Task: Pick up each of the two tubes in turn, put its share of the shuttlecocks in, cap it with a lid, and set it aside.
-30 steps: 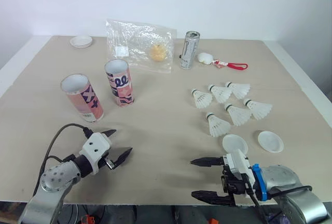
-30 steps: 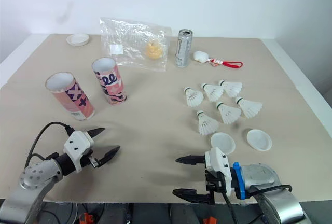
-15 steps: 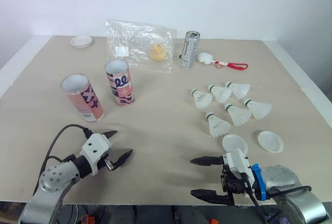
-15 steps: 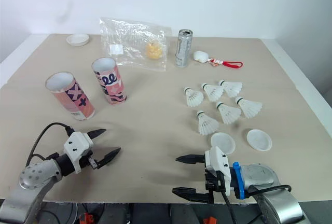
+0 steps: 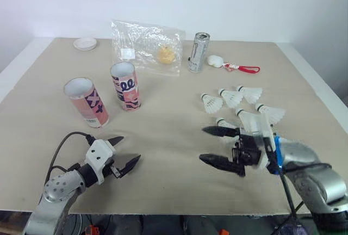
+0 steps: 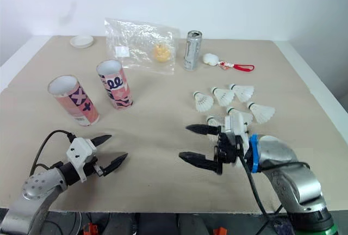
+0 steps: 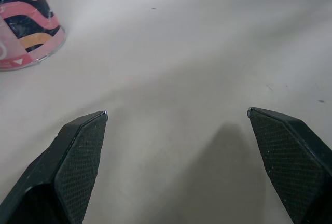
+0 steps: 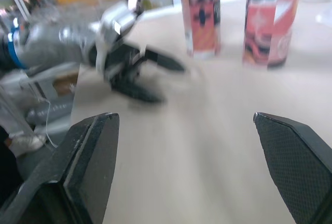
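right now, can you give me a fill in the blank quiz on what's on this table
The near tube and the far tube both stand ____.
The shuttlecocks lie on the robot's ____ side.
The left gripper is open and holds ____.
A white lid lies on the table at its far ____ corner.
Missing words: upright; right; nothing; left.

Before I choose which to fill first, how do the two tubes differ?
The left tube bears an X and plus print; the right tube bears looping letters. The left tube stands nearer the left gripper; the right tube sits farther back. Both are pink, upright and uncapped.
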`<state>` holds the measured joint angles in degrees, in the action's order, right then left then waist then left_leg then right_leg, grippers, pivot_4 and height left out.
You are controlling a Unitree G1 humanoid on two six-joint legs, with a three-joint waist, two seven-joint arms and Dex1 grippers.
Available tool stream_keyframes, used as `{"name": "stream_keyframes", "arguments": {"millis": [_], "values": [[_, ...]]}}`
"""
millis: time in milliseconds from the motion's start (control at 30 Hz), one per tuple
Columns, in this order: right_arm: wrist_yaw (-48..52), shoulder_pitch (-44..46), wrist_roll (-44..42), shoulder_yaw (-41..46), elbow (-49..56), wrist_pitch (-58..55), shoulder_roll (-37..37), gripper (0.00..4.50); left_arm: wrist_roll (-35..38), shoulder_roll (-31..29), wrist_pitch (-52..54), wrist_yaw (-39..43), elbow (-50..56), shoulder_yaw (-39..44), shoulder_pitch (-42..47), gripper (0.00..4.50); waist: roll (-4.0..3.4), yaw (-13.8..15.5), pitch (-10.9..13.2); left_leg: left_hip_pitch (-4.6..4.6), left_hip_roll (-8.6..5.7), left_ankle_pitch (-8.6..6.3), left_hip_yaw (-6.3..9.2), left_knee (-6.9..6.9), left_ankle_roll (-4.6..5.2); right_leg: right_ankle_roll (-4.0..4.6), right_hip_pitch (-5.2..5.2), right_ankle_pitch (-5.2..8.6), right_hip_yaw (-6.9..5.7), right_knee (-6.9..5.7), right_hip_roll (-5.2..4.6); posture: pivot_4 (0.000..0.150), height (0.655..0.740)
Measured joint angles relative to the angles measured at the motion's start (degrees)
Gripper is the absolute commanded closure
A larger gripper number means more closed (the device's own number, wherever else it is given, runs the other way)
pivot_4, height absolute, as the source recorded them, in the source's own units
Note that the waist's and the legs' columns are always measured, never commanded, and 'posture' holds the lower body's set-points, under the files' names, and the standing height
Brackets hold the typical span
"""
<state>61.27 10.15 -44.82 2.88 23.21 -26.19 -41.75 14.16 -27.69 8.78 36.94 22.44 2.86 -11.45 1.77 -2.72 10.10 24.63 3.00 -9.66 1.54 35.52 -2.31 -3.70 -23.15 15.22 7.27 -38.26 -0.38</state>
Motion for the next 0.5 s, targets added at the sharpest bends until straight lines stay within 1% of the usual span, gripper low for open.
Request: {"name": "stream_keyframes", "arguments": {"millis": [133,233,333,433,500], "values": [[2.0,10.2,-0.1,-2.7,-4.7,-2.1,1.7,0.06,0.0,4.4,0.8,-5.7,2.3,1.0,-0.4,0.00,0.01,0.0,0.0,0.01,0.00,0.00,0.03,0.01,0.00,-0.03,0.02,-0.02,-0.01,0.02,0.03,0.150,0.7400],[4.1,16.2,3.1,-6.1,-11.3,-1.2,4.4,0.06,-0.2,8.1,1.8,-10.9,4.1,2.4,-1.3,0.00,0.00,-0.3,0.0,-0.03,0.03,0.00,-0.04,0.01,0.00,-0.01,0.01,-0.08,0.03,0.02,0.06,0.150,0.7400],[5.7,20.4,6.1,-8.5,-16.8,0.2,6.1,0.06,-0.7,10.7,2.8,-14.8,6.0,2.9,-2.2,0.00,0.01,-0.2,0.0,0.00,0.02,0.02,0.02,0.02,0.04,-0.06,0.02,-0.14,0.00,0.02,0.08,0.150,0.7400],[8.9,26.8,12.1,-12.1,-28.5,5.8,10.4,0.06,-3.4,16.2,4.5,-23.5,7.9,3.9,-2.7,0.00,0.01,0.0,0.0,0.01,0.00,0.05,0.06,0.03,0.07,-0.22,0.03,-0.25,0.01,0.02,0.11,0.150,0.7400],[10.8,28.2,15.8,-12.9,-34.4,10.5,12.3,0.06,-4.7,18.9,5.5,-27.7,7.9,4.4,-2.3,0.00,0.02,0.0,0.0,0.04,-0.02,0.04,0.05,0.06,0.07,-0.32,0.04,-0.29,0.02,0.04,0.10,0.150,0.7400]]}}
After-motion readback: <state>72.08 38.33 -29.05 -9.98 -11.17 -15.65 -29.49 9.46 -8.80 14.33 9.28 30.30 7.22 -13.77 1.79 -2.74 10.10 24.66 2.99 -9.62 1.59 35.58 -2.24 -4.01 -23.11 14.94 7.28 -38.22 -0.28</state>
